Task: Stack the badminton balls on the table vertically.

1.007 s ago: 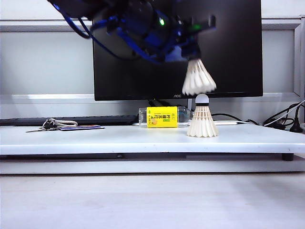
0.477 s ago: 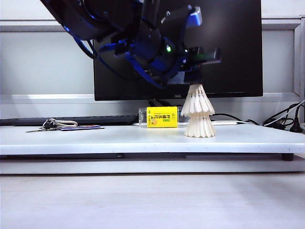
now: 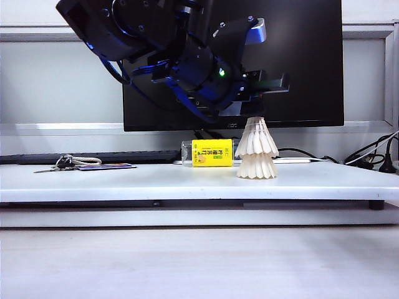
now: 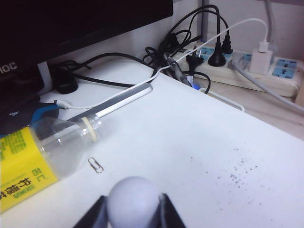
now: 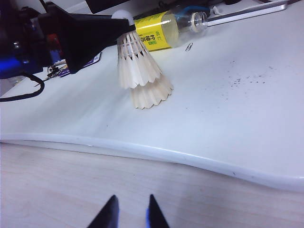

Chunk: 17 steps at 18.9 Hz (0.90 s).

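Observation:
Two cream-white badminton balls stand nested on the white table (image 3: 156,180), right of centre. The lower one (image 3: 256,167) (image 5: 153,95) rests skirt-down on the board. The upper one (image 3: 257,138) (image 5: 136,64) sits over it, upright and covering its tip. My left gripper (image 3: 257,112) (image 4: 133,202) (image 5: 121,21) reaches in from above left and is shut on the upper ball's round white cork tip (image 4: 133,198). My right gripper (image 5: 130,202) hovers in front of the table's near edge, open, with nothing between its fingers. The exterior view leaves it out.
A clear bottle with a yellow label (image 3: 212,152) (image 4: 28,161) (image 5: 161,28) lies just behind the stack. Keys (image 3: 65,163) lie at the left. A black monitor (image 3: 299,62) stands behind. A paper clip (image 4: 95,165), cables and a power strip (image 4: 251,64) lie toward the back right.
The left gripper came down with the upper badminton ball, from above the lower one to nested over it. The stack has shifted slightly left.

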### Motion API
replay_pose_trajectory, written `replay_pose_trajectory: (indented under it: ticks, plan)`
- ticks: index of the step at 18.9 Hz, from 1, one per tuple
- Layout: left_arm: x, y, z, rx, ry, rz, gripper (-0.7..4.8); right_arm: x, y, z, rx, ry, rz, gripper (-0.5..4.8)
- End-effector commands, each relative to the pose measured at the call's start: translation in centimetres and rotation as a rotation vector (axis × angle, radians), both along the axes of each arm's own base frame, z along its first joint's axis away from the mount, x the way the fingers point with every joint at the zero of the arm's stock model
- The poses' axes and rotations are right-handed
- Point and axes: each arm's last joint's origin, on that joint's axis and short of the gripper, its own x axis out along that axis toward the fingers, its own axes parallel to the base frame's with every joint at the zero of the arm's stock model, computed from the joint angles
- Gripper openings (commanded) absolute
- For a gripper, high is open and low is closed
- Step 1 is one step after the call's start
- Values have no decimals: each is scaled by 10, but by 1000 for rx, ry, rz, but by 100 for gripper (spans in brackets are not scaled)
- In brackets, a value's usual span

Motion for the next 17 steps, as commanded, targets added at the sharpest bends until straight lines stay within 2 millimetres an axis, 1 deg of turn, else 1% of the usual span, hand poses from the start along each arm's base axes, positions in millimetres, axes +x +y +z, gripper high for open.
replay_pose_trajectory:
  ticks: [1, 2, 9, 10, 11, 12, 13, 14, 17]
  plan:
    - [0, -1, 3, -10, -15, -1, 146, 0, 0, 0, -4, -3, -2, 84]
    - [0, -1, 3, -10, -15, -1, 154, 0, 0, 0, -4, -3, -2, 84]
    - [0, -1, 4, -12, -16, -3, 158, 0, 0, 0, -4, -3, -2, 84]
    - [0, -1, 4, -13, -16, -3, 169, 0, 0, 0, -4, -3, -2, 84]
    - [0, -1, 5, -14, -17, -3, 220, 0, 0, 0, -4, -3, -2, 84]
    - [0, -1, 6, -16, -20, -3, 298, 0, 0, 0, -4, -3, -2, 84]
    - [0, -2, 7, -19, -23, -3, 327, 0, 0, 0, -4, -3, -2, 84]
    - [1, -2, 8, -22, -25, -3, 340, 0, 0, 0, -4, -3, -2, 84]
    - [-1, -1, 25, -55, -56, -1, 344, 0, 0, 0, -4, -3, -2, 84]
